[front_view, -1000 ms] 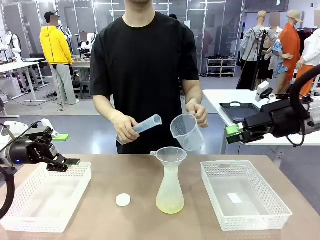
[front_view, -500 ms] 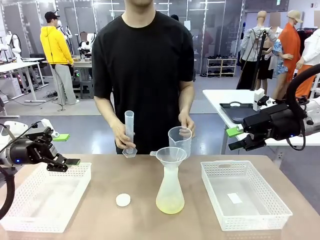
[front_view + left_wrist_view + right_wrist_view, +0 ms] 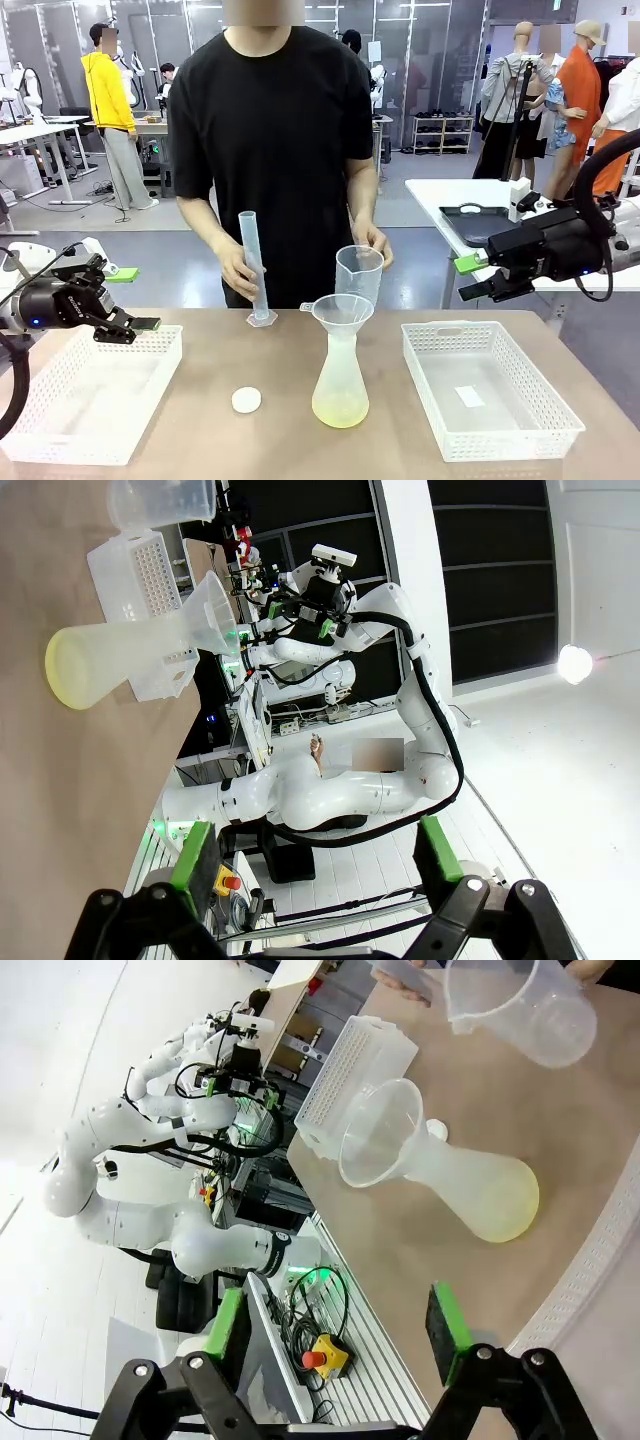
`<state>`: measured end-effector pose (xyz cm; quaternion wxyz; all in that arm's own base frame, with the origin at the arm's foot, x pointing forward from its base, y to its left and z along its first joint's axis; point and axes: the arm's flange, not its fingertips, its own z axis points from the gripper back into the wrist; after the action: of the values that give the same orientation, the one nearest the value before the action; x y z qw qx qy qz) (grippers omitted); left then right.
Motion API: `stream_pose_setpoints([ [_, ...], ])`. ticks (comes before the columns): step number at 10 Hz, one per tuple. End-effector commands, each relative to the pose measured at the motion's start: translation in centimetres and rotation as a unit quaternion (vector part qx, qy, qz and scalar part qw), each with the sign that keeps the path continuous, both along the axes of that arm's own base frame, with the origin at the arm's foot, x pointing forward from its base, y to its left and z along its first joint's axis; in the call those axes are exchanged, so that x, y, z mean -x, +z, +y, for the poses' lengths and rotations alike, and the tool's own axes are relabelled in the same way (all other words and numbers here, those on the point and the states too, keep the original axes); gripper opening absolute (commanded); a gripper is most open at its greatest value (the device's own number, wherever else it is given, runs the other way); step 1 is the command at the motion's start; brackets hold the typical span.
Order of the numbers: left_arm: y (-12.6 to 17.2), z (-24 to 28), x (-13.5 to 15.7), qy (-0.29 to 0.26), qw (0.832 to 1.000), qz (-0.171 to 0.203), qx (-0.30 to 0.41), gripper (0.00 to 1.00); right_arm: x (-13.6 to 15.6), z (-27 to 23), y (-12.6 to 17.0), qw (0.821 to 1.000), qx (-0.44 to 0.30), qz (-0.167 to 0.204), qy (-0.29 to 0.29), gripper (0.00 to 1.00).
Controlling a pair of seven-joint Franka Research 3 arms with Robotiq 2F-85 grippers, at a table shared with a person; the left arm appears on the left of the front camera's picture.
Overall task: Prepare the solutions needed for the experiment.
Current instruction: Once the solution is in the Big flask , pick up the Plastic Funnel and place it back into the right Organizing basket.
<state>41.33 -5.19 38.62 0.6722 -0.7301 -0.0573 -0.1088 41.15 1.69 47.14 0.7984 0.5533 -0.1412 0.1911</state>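
the pale yellow translucent solution point(image 3: 340, 410) lies as a shallow layer in a cloudy plastic conical flask point(image 3: 340, 372) at the middle of the brown bench point(image 3: 270, 445). a clear plastic funnel point(image 3: 342, 312) sits in its neck, so at least one pour looks done. the small white round cap point(image 3: 246, 400) lies just left of the flask, so capping is not yet done. at the far edge a person point(image 3: 285, 140) stands a tall clear measuring cylinder point(image 3: 254, 270) upright and holds a clear plastic beaker point(image 3: 360, 274) behind the funnel; both look empty. a white mesh basket point(image 3: 80, 445) at the left edge and a second white mesh basket point(image 3: 510, 440) at the right edge hold no labware. the left gripper point(image 3: 134, 298) hangs over the first basket's far rim, jaws apart and empty. the right gripper point(image 3: 468, 278) hovers beyond the second basket, jaws apart too, gripping nothing. left, i judge: any further pours, lifting out the funnel, capping.
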Motion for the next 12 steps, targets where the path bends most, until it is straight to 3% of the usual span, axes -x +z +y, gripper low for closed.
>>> stream_pose_setpoints([
  [1, 0.3, 0.0, 0.0, 0.0, 1.0, -0.002, 0.008, 1.0, 0.0, 0.1, 0.0, 1.0, -0.001, 0.001, 0.003, 0.89],
  [6, 0.3, 0.0, 0.0, 0.0, 1.0, -0.002, 0.008, 1.0, 0.0, 0.0, 0.0, 1.0, 0.0, 0.0, 0.0, 0.89],
  [9, 0.3, 0.0, 0.0, 0.0, 1.0, -0.002, 0.008, 1.0, -2.0, 3.2, 3.2, 0.992, 0.117, -0.028, 0.026, 0.89],
  [12, 0.3, 0.0, 0.0, 0.0, 1.0, -0.002, 0.008, 1.0, -5.5, 7.1, 6.0, 0.97, 0.234, -0.045, 0.051, 0.89],
])
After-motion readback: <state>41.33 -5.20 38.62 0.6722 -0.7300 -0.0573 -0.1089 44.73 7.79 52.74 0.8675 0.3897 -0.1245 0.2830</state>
